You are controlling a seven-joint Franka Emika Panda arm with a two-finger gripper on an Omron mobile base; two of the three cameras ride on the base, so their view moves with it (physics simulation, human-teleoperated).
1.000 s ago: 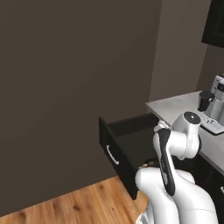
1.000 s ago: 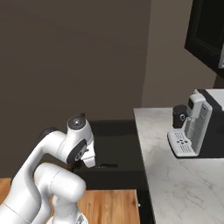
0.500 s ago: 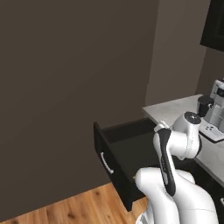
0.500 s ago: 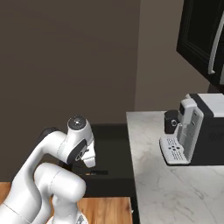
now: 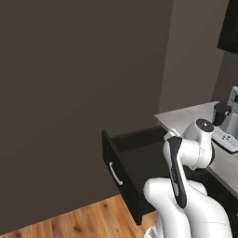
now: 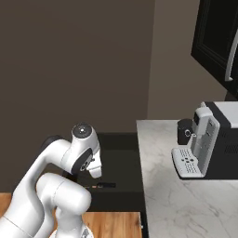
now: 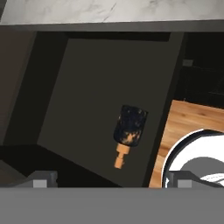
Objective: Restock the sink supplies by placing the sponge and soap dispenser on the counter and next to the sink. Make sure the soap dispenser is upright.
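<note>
The soap dispenser [image 7: 128,131] lies on its side on the floor of an open dark drawer [image 7: 100,100], black body up, orange pump pointing toward me. In the right base view the soap dispenser [image 6: 105,185] shows as a small dark shape with an orange end, just below the arm's wrist. My gripper [image 7: 109,181] hangs open above the drawer, fingertips [image 7: 41,178] wide apart and nothing between them. The marbled counter [image 6: 186,195] runs to the right of the drawer; its edge also shows as the counter [image 7: 109,8] strip. The sponge and the sink are out of view.
A coffee machine [image 6: 207,139] with a dark cup stands on the counter near the wall. The drawer front with its silver handle [image 5: 115,173] juts out over the wooden floor [image 5: 69,218]. A tall dark panel [image 5: 69,93] rises left of it; a black upper cabinet [image 6: 218,42] hangs at right.
Both base views have shifted a little, so the base has moved. The arm keeps its pose over the drawer and the gripper stays open.
</note>
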